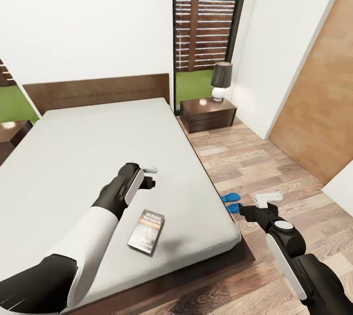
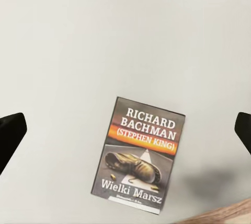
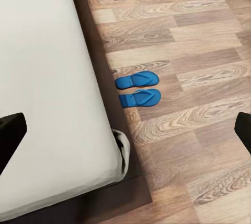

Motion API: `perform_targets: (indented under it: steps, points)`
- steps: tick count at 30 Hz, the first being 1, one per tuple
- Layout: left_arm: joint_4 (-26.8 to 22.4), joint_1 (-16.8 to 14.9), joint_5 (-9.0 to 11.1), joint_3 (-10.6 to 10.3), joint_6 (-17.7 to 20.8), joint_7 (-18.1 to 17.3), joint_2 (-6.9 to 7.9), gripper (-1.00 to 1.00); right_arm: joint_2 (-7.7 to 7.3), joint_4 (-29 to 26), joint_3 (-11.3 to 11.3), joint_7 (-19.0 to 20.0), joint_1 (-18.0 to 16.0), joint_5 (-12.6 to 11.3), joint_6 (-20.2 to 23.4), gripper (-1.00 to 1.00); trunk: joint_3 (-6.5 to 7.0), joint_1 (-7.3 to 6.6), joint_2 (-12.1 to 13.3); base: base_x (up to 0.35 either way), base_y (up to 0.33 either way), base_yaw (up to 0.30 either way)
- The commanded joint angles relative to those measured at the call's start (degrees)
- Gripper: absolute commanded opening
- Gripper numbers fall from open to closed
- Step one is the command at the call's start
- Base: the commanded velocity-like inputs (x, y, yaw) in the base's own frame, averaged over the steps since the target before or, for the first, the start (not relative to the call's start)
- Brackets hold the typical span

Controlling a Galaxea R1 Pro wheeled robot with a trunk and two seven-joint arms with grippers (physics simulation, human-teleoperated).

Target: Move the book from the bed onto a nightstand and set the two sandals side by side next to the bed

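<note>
The book (image 1: pixel 146 231), a dark paperback with an orange band, lies flat on the grey mattress of the bed (image 1: pixel 98 148) near its foot corner. My left gripper (image 1: pixel 151 177) hovers open over the mattress just beyond it. In the left wrist view the book (image 2: pixel 138 153) lies below and between the spread fingertips (image 2: pixel 10 132). Two blue sandals (image 1: pixel 230 201) lie side by side on the floor against the bed frame, seen as one sandal (image 3: pixel 137 80) and the other (image 3: pixel 140 98). My right gripper (image 1: pixel 255 203) hangs open above the floor beside them. A dark nightstand (image 1: pixel 208 114) stands right of the headboard.
A lamp (image 1: pixel 221 80) with a dark shade sits on the right nightstand. A second nightstand (image 1: pixel 12 131) shows at the bed's far left. A wooden door panel (image 1: pixel 323 109) lines the right wall. Wood-plank floor (image 3: pixel 198 51) runs along the bed's right side.
</note>
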Motion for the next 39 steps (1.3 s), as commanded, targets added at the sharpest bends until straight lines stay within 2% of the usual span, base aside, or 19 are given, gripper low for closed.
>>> perform_targets:
  steps: [1, 8, 14, 15, 16, 17, 18, 20, 21, 24, 25, 29, 31, 36, 39]
  points:
    - [0.0, 0.0, 0.6, -0.2, 0.1, 0.6, 0.00, 1.00, -0.10, -0.1, 0.1, -0.6, 0.0, -0.6, -0.4, 1.00, -0.33, 0.23, -0.5, 0.000, 0.000, -0.002]
    - [2.5, 0.0, 0.3, -0.4, -1.0, 0.7, -0.16, 1.00, -0.33, -0.1, -0.1, -0.5, 1.3, -0.6, -4.7, 1.00, -2.20, 1.76, -3.3, 0.000, 0.000, 0.000]
    - [3.4, 0.0, 0.4, -0.4, -2.5, 0.1, -0.18, 1.00, -0.33, 0.0, -0.3, -0.5, 1.6, -0.7, -5.6, 1.00, -3.82, 3.08, -5.7, 0.000, 0.000, 0.000]
    - [3.4, 0.0, 0.4, -0.4, -2.6, 0.0, -0.19, 1.00, -0.42, 0.5, -1.8, -0.5, 1.6, -1.2, -5.3, 1.00, -4.09, 3.30, -6.1, 0.000, 0.000, 0.000]
    - [3.5, 0.0, 0.5, -0.4, -2.7, 0.0, -0.20, 1.00, -0.41, 2.6, -7.1, -0.4, 1.6, -1.6, -5.2, 1.00, -4.36, 3.52, -6.5, 0.000, 0.000, 0.000]
    - [3.5, 0.0, 0.5, -0.4, -2.7, 0.0, -0.20, 1.00, -0.41, 3.5, -8.8, -0.2, 1.6, -1.6, -5.2, 1.00, -4.63, 3.74, -6.9, 0.000, 0.000, 0.000]
    - [3.5, 0.0, 0.5, -0.4, -2.7, 0.0, -0.20, 1.00, -0.50, 5.6, -12.2, 0.5, 1.6, -1.7, -5.2, 1.00, -4.89, 3.96, -7.3, 0.000, 0.000, 0.000]
    - [3.5, 0.0, 0.5, -0.3, -2.7, 0.0, -0.20, 1.00, -0.56, 8.1, -15.3, 1.6, 1.6, -1.7, -5.2, 1.00, -5.43, 4.40, -8.1, 0.000, 0.000, 0.000]
    - [3.5, 0.0, 0.5, -0.3, -2.7, 0.0, -0.20, 1.00, -0.60, 10.4, -17.8, 3.2, 1.6, -1.5, -5.2, 1.00, -5.70, 4.62, -8.5, 0.000, 0.000, 0.000]
    - [3.5, 0.0, 0.5, -0.3, -2.7, 0.0, -0.20, 1.00, -0.70, 14.0, -21.3, 6.7, 1.6, -1.1, -5.1, 1.00, -6.51, 5.28, -9.7, 0.000, 0.000, 0.000]
    - [3.5, 0.0, 0.5, -0.4, -2.7, 0.0, -0.20, 1.00, -0.73, 14.5, -22.2, 7.6, 1.6, -1.0, -5.1, 1.00, -6.78, 5.50, -10.1, 0.000, 0.000, 0.000]
    - [3.5, 0.0, 0.5, -0.4, -2.7, -0.1, -0.20, 1.00, -0.71, 12.1, -23.0, 8.3, 1.6, -1.0, -5.0, 1.00, -7.86, 6.38, -11.7, 0.000, 0.000, 0.000]
    - [3.5, 0.0, 0.5, -0.4, -2.7, -0.1, -0.20, 1.00, -0.68, 7.1, -23.1, 8.5, 1.6, -1.1, -5.0, 1.00, -8.40, 6.82, -12.5, 0.000, 0.000, 0.000]
    - [4.0, 0.0, 0.5, -0.4, -2.9, -0.2, -0.20, 1.00, -0.71, 2.6, -24.3, 8.9, 1.6, -1.1, -5.7, 1.00, -9.75, 7.91, -14.5, 0.000, 0.000, 0.000]
    - [4.7, 0.0, 0.5, -0.3, -3.3, -0.2, -0.17, 1.00, -0.74, 1.6, -25.1, 9.4, 2.8, -1.0, -8.8, 1.00, -10.56, 8.57, -15.7, 0.000, 0.000, 0.000]
